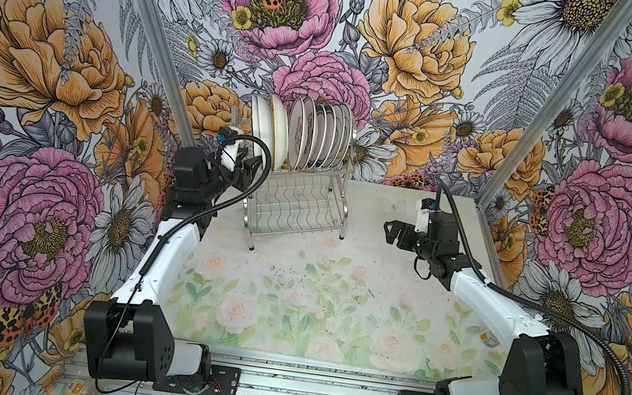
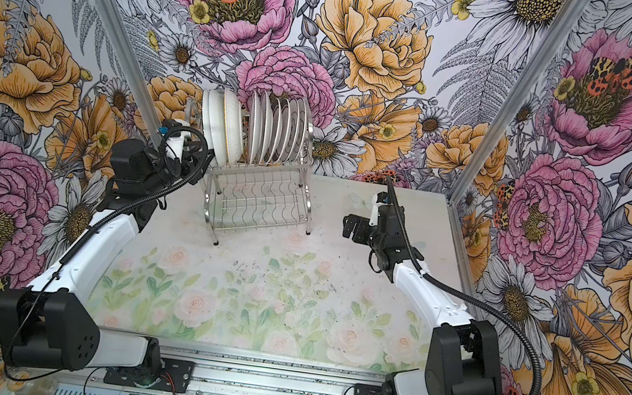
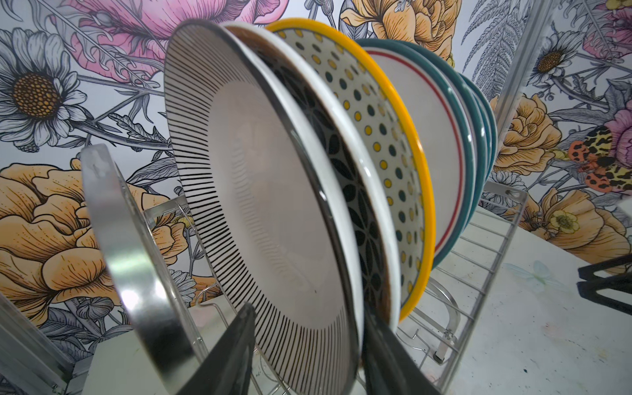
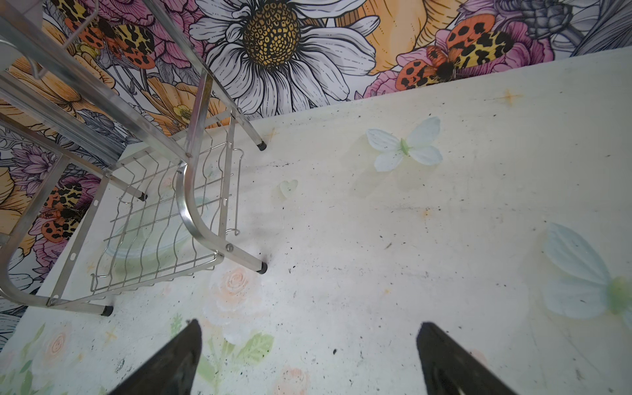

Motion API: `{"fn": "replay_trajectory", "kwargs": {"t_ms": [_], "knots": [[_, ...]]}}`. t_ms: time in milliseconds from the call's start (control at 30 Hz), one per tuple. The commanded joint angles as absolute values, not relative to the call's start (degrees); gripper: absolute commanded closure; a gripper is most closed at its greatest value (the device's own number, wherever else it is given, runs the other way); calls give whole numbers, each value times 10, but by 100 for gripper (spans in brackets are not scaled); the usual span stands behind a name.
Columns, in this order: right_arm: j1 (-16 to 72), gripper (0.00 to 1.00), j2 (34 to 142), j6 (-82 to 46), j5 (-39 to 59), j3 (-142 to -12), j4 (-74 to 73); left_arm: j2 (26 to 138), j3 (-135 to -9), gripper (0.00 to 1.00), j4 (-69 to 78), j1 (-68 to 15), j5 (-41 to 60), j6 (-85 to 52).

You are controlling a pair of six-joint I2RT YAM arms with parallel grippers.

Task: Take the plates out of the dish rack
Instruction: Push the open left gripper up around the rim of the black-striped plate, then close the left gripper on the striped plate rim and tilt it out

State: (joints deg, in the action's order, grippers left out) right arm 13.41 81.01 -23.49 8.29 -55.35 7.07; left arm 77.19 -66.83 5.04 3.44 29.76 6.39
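The dish rack (image 1: pixel 296 204) is standing at the back of the table (image 1: pixel 293 287), and the plates (image 1: pixel 306 134) are sitting upright on edge in a packed row along the rack's upper tier. The left gripper (image 1: pixel 249 166) is reaching in at the rack's left end, level with that tier. In the left wrist view its dark fingers (image 3: pixel 236 349) are straddling the lower rim of the black-striped plate (image 3: pixel 266 191), the endmost plate at that end of the rack, with one finger before its face and one behind it. The jaws are standing partly apart, and from this angle I cannot tell whether they are pressing on the rim or only flanking it. Further along the rack from the striped one are leaning a petal-patterned plate (image 3: pixel 345 191), a dotted yellow-edged plate (image 3: pixel 386 143) and the teal-rimmed plates (image 3: pixel 455 113). The right gripper (image 1: pixel 391 232) is hovering off the rack's right side, about level with its lower tier, jaws spread wide and gripping nothing
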Motion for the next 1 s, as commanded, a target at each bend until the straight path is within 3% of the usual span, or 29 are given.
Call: {"fn": "replay_trajectory", "kwargs": {"t_ms": [0, 267, 467, 667, 967], "knots": [[130, 1, 792, -240, 89, -560, 68, 785, -661, 51, 87, 51, 330, 57], [130, 1, 788, -240, 90, -562, 70, 806, -672, 61, 95, 60, 370, 61], [129, 1, 788, -242, 91, -564, 72, 814, -675, 62, 91, 64, 377, 60], [129, 1, 789, -244, 91, -565, 73, 822, -683, 83, 81, 73, 402, 62], [127, 1, 787, -247, 92, -563, 76, 828, -688, 92, 78, 81, 428, 64]]}}
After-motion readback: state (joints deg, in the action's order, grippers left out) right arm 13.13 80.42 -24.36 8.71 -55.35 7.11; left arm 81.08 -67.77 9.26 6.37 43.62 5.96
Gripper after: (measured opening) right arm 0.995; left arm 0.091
